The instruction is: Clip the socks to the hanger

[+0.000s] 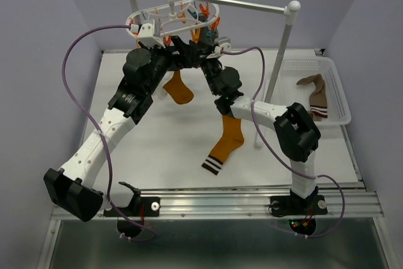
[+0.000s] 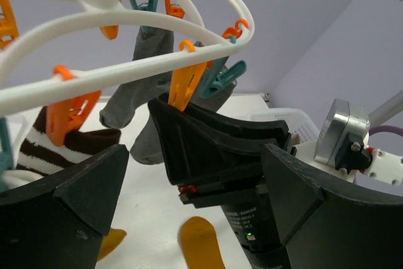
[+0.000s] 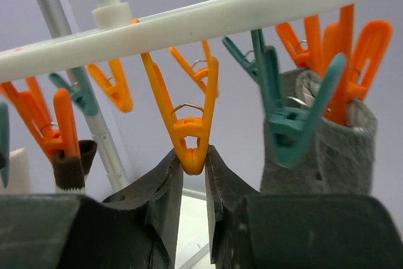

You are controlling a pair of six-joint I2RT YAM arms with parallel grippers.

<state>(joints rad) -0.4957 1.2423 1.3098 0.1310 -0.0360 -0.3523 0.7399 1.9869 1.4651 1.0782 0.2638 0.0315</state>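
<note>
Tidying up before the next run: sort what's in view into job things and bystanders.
Job: hanger, orange clip, plain orange sock, striped orange sock, clipped grey sock, brown sock.
Bystanders: basket, rail.

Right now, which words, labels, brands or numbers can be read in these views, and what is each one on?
No text can be read in any view.
White print on the left arm: too small to read.
White lettering on the right arm: blurred, unreadable.
</note>
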